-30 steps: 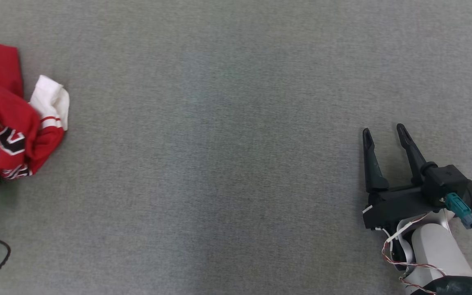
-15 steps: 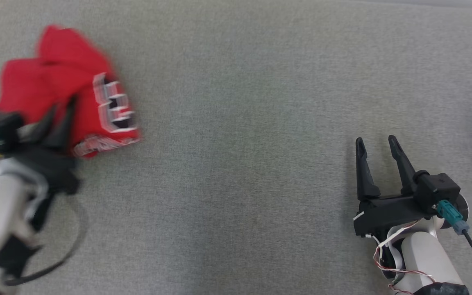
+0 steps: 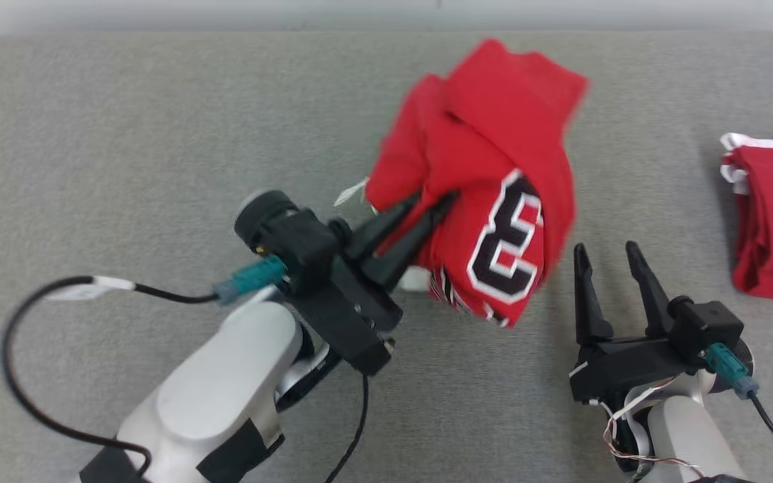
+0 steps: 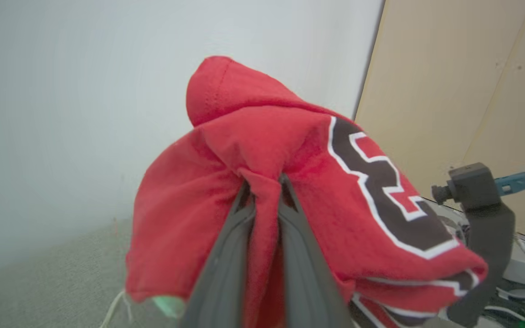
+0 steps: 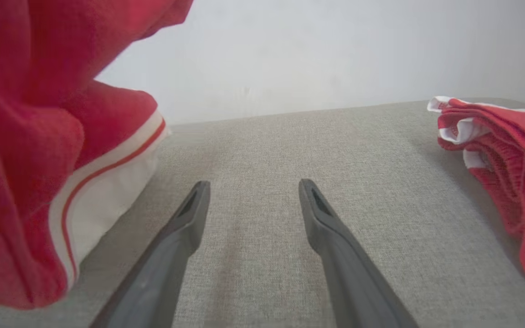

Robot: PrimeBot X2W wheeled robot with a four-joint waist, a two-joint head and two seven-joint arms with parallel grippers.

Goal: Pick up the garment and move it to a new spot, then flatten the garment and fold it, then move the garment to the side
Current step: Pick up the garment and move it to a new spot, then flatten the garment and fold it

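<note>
One grip so far: the left pincer [image 3: 435, 196] is pinching a bunched fold of the red jersey [image 3: 494, 134]. Spread wide, the right pincer [image 3: 605, 247] sits just right of the jersey's dangling numbered end, so it's the closer one.

1. A grey woven tabletop [image 3: 111, 121] spreads across my head view, evenly lit.
2. A plain pale wall [image 5: 335, 50] rises behind its far edge, across the top of my right wrist view.
3. A tan panel [image 4: 454, 91] stands at the upper right of my left wrist view.

Left claw [image 3: 435, 197] pinched shut, angled up-right; right claw [image 3: 605, 248] spread, pointing up
</note>
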